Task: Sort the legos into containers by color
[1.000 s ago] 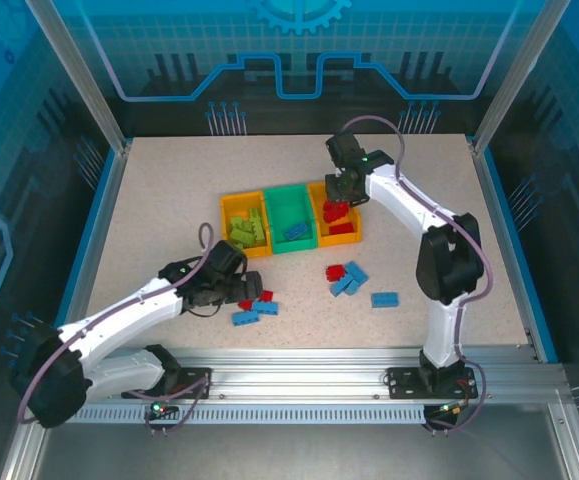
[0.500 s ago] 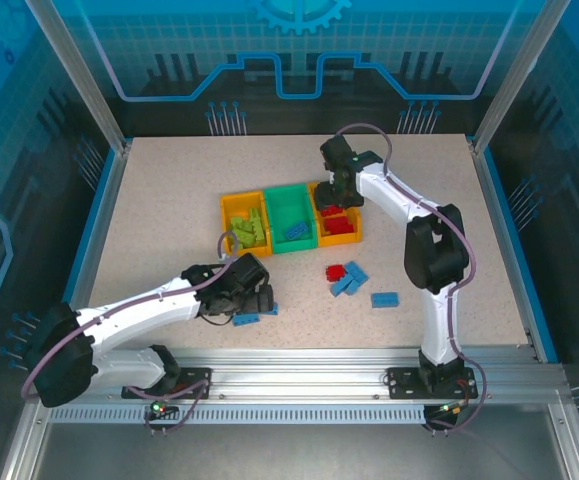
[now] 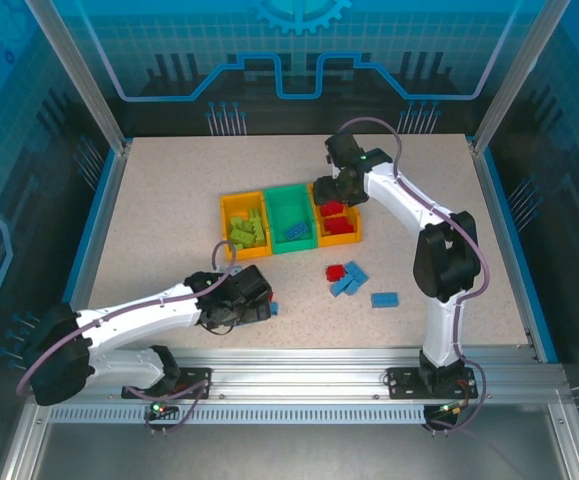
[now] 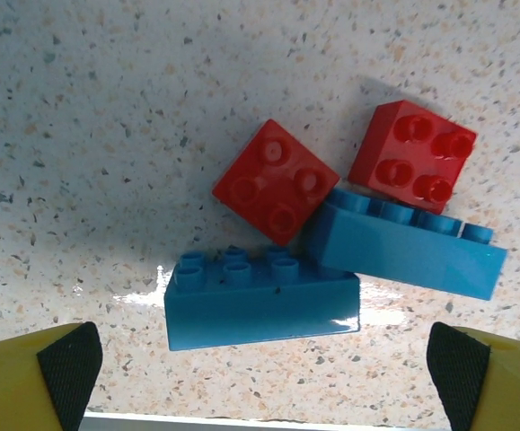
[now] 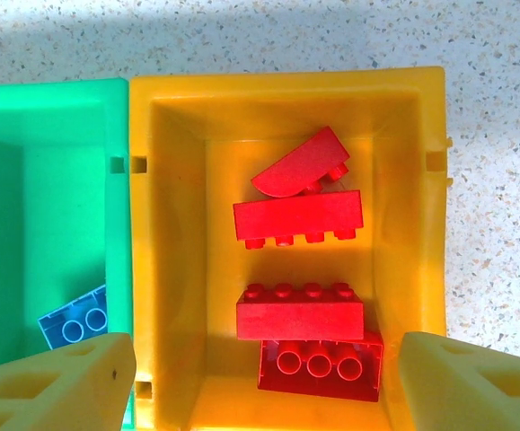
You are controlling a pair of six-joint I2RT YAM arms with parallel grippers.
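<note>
The left gripper (image 3: 247,300) sits low over the speckled beige desk (image 3: 169,190), near its front edge. In the left wrist view the yellow, black-padded fingers (image 4: 62,373) stand wide apart and hold nothing. Between and just ahead of them lies a blue rectangular studded plastic brick (image 4: 260,301). A second blue brick (image 4: 408,247) touches its right end. Behind these two are a red square brick (image 4: 276,182), tilted and touching both, and another red square brick (image 4: 412,157) against the second blue one.

The right gripper (image 3: 331,190) hangs over the right orange-yellow plastic bin (image 3: 358,228) of the three joined bins. Its jaws are also spread wide and empty; the pale yellow fingers (image 5: 53,386) frame the bin from above. Four red bricks lie inside this bin (image 5: 170,224) — a long one (image 5: 300,220) with a curved piece (image 5: 300,162) behind it, and another long one (image 5: 300,310) resting on a fourth (image 5: 318,368).

The green middle bin (image 3: 284,205) holds a blue brick (image 5: 75,319), and the left orange-yellow bin (image 3: 225,215) holds lime green bricks (image 3: 249,232). Loose on the desk right of the left gripper lie a red brick (image 3: 335,272) and blue bricks (image 3: 349,280), with one blue brick (image 3: 384,299) apart.
</note>
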